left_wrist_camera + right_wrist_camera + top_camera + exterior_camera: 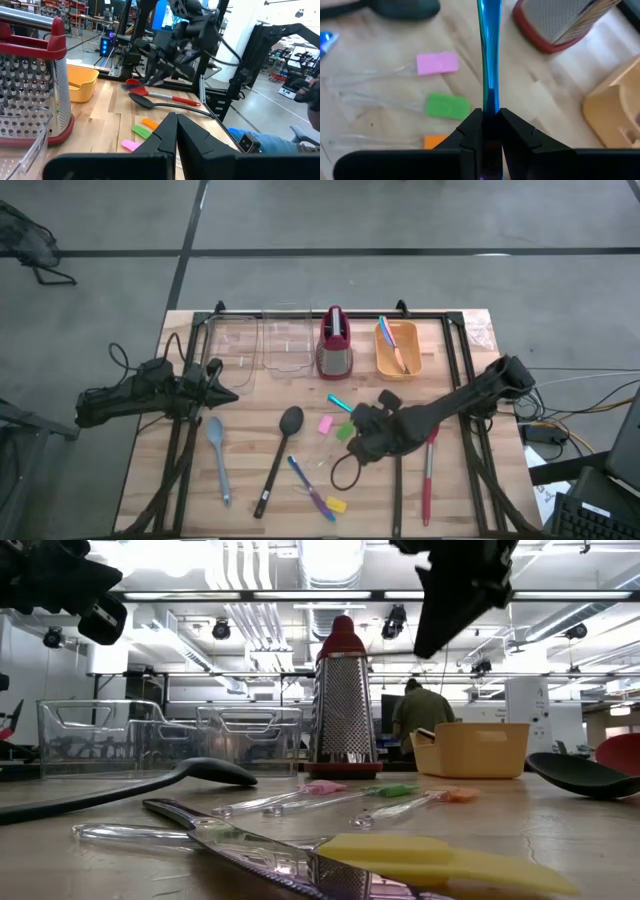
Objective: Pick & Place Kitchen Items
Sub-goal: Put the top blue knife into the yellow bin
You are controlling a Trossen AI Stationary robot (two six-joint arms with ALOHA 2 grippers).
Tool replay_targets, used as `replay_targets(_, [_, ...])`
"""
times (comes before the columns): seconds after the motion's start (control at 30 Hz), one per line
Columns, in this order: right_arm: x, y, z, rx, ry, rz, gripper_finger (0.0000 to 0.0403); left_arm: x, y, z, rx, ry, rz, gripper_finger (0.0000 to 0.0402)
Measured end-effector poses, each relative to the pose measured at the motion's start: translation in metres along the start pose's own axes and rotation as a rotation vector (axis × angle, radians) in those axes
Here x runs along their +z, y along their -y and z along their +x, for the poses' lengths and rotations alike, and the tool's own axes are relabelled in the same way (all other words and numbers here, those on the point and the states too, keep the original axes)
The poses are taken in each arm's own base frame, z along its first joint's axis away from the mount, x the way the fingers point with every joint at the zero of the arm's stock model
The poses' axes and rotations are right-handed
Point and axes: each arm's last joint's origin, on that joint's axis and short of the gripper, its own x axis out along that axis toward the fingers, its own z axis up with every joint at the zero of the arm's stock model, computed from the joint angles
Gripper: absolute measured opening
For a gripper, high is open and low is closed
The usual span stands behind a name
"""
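My right gripper (360,418) (490,117) hangs over the table's middle, shut on a thin blue iridescent piece of cutlery (488,55) (339,402). Below it lie the pink spatula (437,63) (325,423), the green spatula (447,106) and the orange spatula, small and clear-handled, each flat on the wood. The black spoon (280,455), the grey-blue spoon (217,452) and the red spoon (428,470) lie flat on the table. My left gripper (222,380) (175,122) is shut and empty at the table's left, near the clear bins. My right gripper pinches the blue cutlery between its two fingers at one end of its thin shaft (490,100). The piece runs straight out past the fingertips, in line with the fingers, toward the grater. It is lifted clear of the table, above the small spatulas.
At the far edge stand two clear bins (260,342), the red-and-grey grater (335,345) and the orange bin (398,348) with cutlery in it. More thin cutlery (312,490) and a small yellow spatula with a clear handle lie near the front edge.
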Motion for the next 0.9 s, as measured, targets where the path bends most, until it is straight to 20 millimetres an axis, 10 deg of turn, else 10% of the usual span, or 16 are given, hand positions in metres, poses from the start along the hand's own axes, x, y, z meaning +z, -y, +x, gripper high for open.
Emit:
replay_targets(0.53, [0.013, 0.051, -0.041, -0.139, 0.158, 0.141, 0.0045, 0.000, 0.000, 0.000, 0.000, 0.000, 0.000, 0.0012])
replay_targets(0.9, [0.044, 0.095, -0.033, -0.243, 0.181, 0.263, 0.0046, 0.000, 0.000, 0.000, 0.000, -0.001, 0.000, 0.0012])
